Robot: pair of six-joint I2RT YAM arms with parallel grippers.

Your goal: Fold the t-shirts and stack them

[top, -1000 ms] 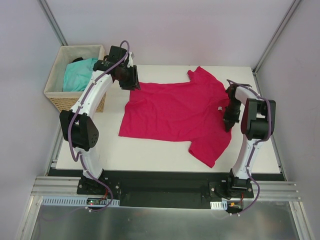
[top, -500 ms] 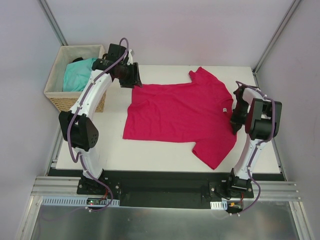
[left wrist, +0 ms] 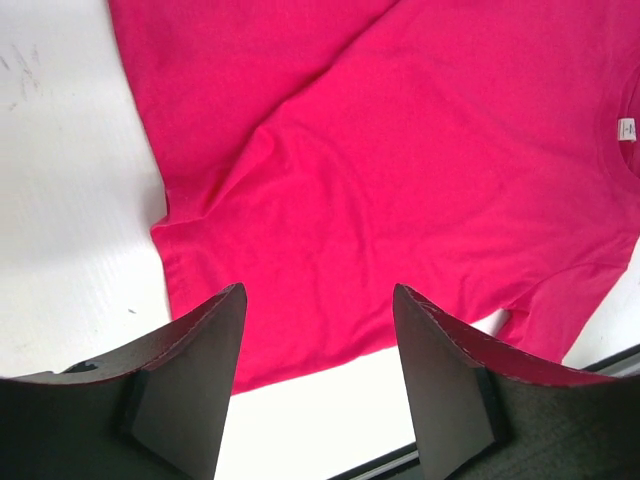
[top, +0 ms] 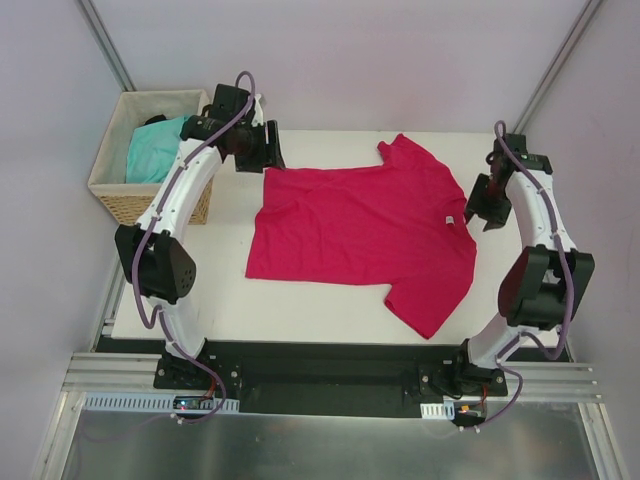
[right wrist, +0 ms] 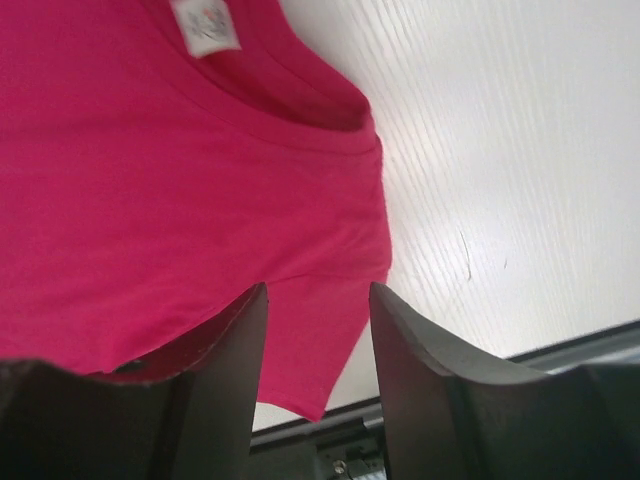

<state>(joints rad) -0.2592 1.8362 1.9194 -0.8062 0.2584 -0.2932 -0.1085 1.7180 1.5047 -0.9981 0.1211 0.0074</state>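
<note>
The crimson-pink t-shirt [top: 360,225] lies spread flat on the white table [top: 300,305], collar to the right, its white neck label [top: 450,220] showing. My left gripper [top: 264,157] hovers open over the shirt's far left hem corner; in the left wrist view nothing is between its fingers [left wrist: 318,295] and the t-shirt [left wrist: 400,170] lies below. My right gripper [top: 482,205] hangs open just right of the collar; its wrist view shows the t-shirt [right wrist: 150,180], the label [right wrist: 205,25] and an empty gap [right wrist: 318,290]. The turquoise t-shirt [top: 155,150] sits bunched in the basket.
A woven wicker basket [top: 110,190] stands at the table's far left corner, beside the left arm. Grey walls with metal posts close in the back and sides. A black rail [top: 320,365] runs along the near edge by the arm bases.
My right gripper opened, let go of the shirt by the collar, and rose away to the right. The left gripper opened wider. The shirt slid slightly right and settled flat.
</note>
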